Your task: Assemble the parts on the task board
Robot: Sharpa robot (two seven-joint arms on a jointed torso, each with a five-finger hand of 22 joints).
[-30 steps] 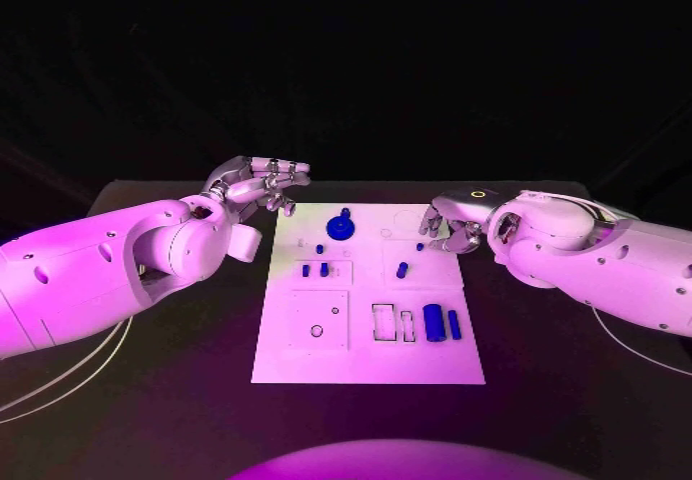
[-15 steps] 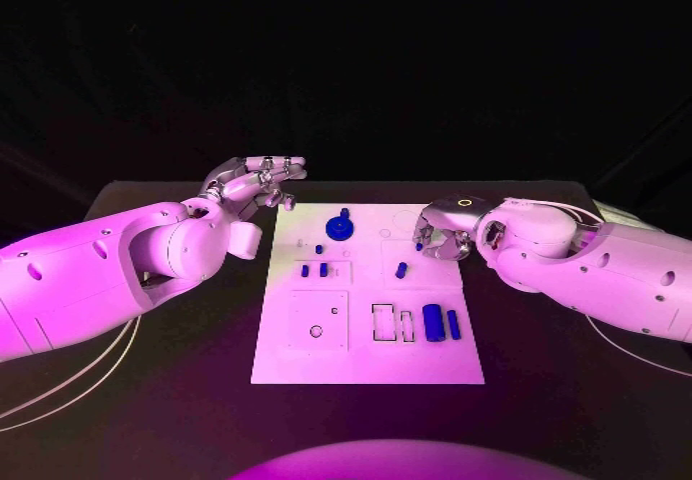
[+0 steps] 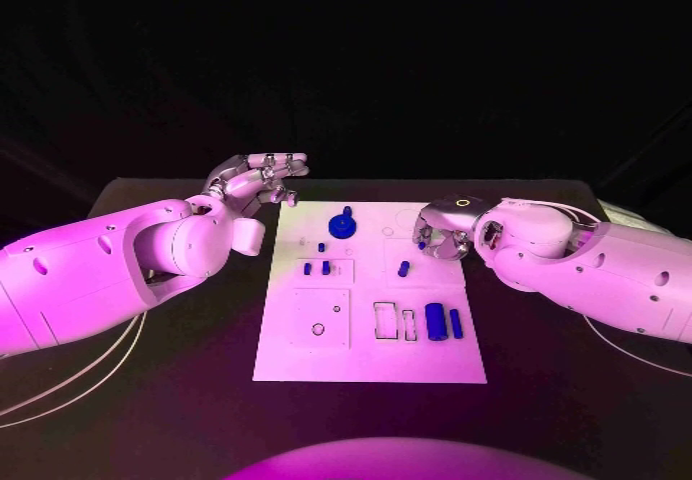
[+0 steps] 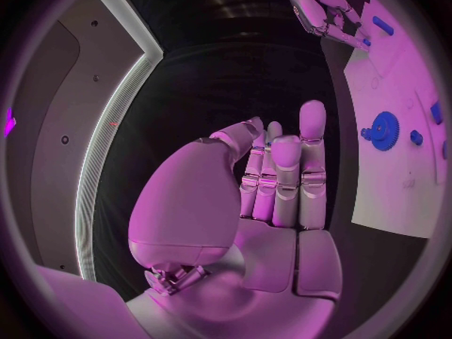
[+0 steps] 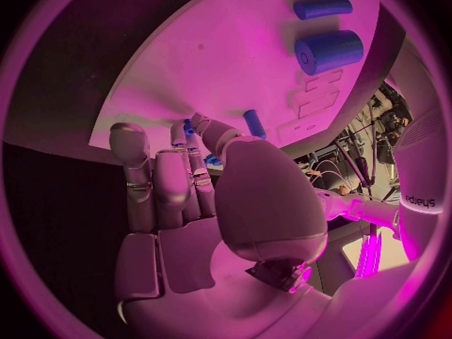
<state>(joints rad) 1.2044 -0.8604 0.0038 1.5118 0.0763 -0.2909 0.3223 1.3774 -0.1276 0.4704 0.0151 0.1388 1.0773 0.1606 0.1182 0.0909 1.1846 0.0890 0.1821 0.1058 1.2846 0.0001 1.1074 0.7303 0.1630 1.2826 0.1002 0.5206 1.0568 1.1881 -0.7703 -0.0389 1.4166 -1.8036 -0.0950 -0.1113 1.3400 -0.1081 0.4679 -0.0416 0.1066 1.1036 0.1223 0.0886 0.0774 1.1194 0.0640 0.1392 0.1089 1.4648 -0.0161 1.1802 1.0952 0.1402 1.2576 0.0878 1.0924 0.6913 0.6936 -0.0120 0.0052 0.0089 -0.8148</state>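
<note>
Task board (image 3: pixel 369 345) lies white at the middle of the black table (image 3: pixel 173 400), blue parts on it. Right hand (image 3: pixel 441 232) sits over the board's far right edge; a small blue peg (image 3: pixel 421 244) shows just at its fingertips (image 5: pixel 195 120), but contact or grasp cannot be told. Another short blue peg (image 3: pixel 404 268) lies just beside, apart from the fingers. Left hand (image 3: pixel 260 182) hovers off the board's far left corner, fingers apart, holding nothing. Blue gear (image 3: pixel 342 225) lies between the hands.
</note>
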